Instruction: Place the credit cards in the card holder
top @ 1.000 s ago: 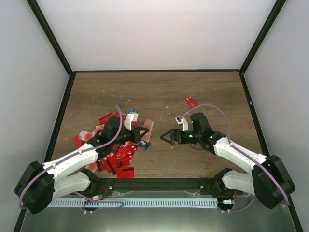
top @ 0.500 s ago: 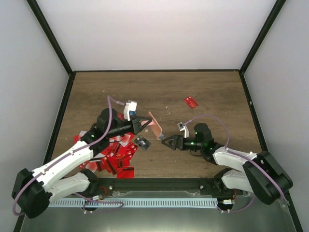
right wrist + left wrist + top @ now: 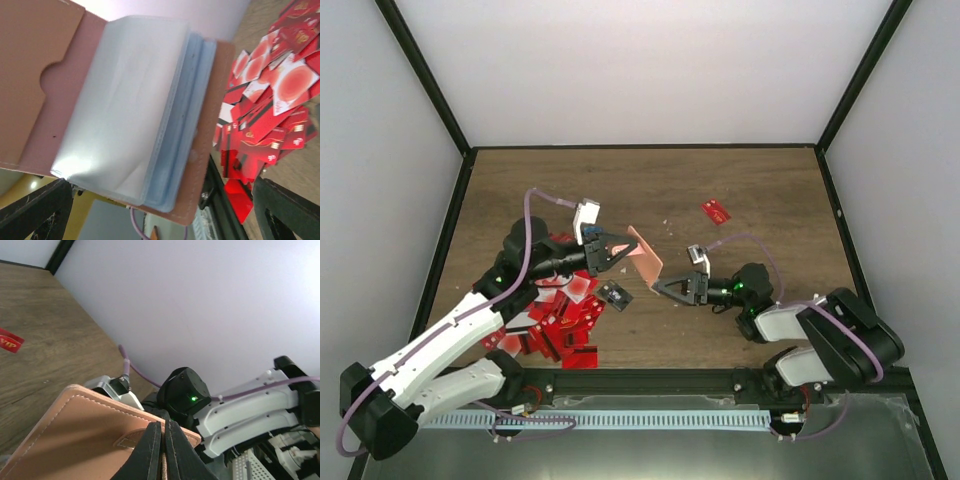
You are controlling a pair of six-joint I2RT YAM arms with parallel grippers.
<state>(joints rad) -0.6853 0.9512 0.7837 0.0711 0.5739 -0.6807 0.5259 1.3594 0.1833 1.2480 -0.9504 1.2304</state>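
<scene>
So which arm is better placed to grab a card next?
Probably the right: the right gripper is open and empty, facing the card holder, while the left gripper is shut on it and busy holding it up.

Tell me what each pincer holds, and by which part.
Left pincer: shut on the card holder, gripping an edge of its tan cover. Right pincer: open, holding nothing.

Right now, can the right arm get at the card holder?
Probably yes. The left fingers hold the card holder raised, and the right fingers, wide open, sit just beside it with nothing between.
</scene>
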